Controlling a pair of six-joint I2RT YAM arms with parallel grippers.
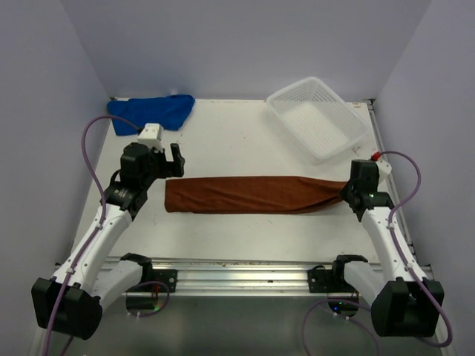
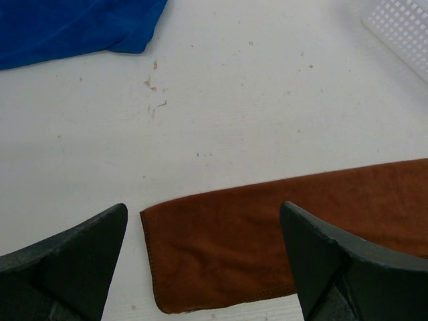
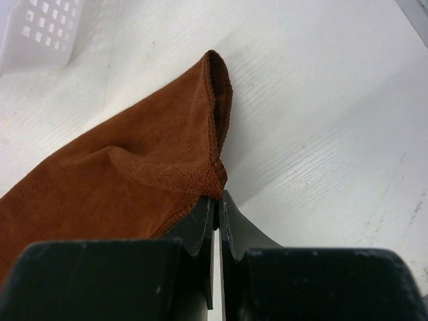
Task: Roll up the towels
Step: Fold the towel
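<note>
The rust-brown towel [image 1: 252, 194] lies folded into a long strip across the table's middle. My right gripper [image 1: 349, 194] is shut on that strip's right end. In the right wrist view the fingertips [image 3: 219, 195] pinch the hem, and the brown cloth [image 3: 120, 180] bunches and rises just ahead of them. My left gripper [image 1: 177, 161] stands open just above the strip's left end. In the left wrist view its fingers [image 2: 204, 210] straddle the brown towel's corner [image 2: 267, 234] without touching it. The blue towel [image 1: 152, 111] lies crumpled at the far left corner, also seen at the top left of the left wrist view [image 2: 67, 27].
A white mesh basket [image 1: 349, 141] sits at the far right, turned at an angle. Its corner shows in the left wrist view [image 2: 401, 27] and in the right wrist view [image 3: 37, 33]. Walls enclose the table on three sides. A metal rail [image 1: 237, 263] runs along the near edge.
</note>
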